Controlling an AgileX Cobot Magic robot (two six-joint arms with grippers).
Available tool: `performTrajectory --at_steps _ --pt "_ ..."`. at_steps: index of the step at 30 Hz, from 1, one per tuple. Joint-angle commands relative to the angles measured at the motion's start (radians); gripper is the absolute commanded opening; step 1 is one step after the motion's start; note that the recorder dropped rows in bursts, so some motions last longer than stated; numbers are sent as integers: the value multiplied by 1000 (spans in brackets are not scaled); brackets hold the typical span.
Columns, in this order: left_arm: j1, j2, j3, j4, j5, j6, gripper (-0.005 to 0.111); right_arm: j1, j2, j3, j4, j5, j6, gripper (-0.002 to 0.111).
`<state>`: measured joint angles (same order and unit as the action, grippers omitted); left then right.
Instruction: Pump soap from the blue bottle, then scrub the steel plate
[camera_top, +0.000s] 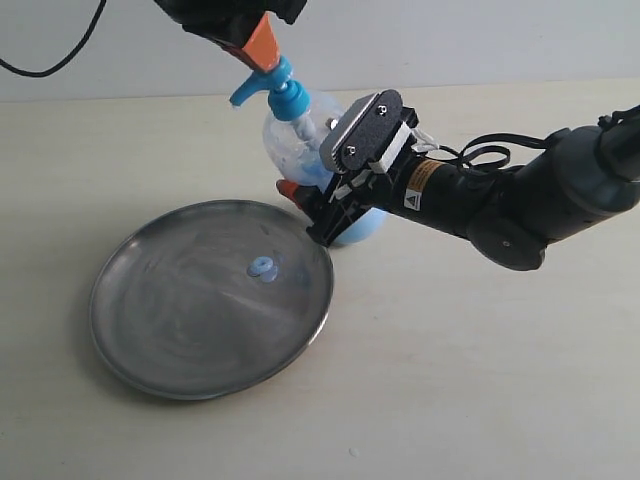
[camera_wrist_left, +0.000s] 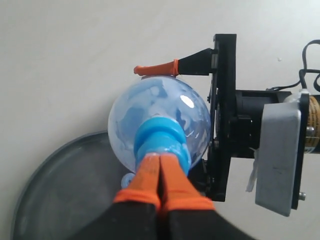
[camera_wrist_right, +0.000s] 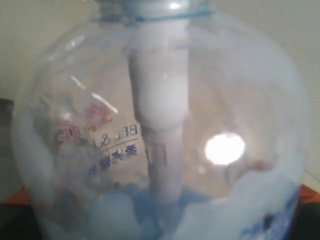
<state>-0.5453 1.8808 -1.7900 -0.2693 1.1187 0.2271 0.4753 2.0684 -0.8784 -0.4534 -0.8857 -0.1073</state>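
Bottle (camera_top: 285, 135) sits pinched in the right gripper (camera_top: 310, 212) for steadiness. Above it, the left gripper (camera_top: 262, 45), pressed together, bears on the pump (camera_top: 282, 92), so soap (camera_top: 263, 268) lands on the plate (camera_top: 160, 330) alongside.

The blue bottle (camera_top: 300, 150) stands just behind the steel plate (camera_top: 130, 350), gripped between the fingers of my right gripper (camera_top: 305, 213). My left gripper (camera_top: 262, 48) rests on top of it. The soap (camera_top: 263, 268) lies mid-plate.

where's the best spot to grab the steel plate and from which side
I'd pinch the steel plate by its low raised rim, from the left in the exterior view: it lies flat, too wide to span, and the blue bottle crowds its far-right rim.
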Motion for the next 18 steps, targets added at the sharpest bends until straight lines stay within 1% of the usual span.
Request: performTrajectory --at_steps 1,10,16,18 --pt "-13 3 34 -18 -17 16 0 19 -9 0 -46 -89 4 0" --pt "-13 -185 34 14 -142 35 0 17 -9 0 30 -76 4 0" --pt "-13 -277 34 23 -164 35 0 17 -9 0 79 -69 6 0" --pt "-13 -302 51 25 -169 35 0 17 -9 0 88 -65 6 0"
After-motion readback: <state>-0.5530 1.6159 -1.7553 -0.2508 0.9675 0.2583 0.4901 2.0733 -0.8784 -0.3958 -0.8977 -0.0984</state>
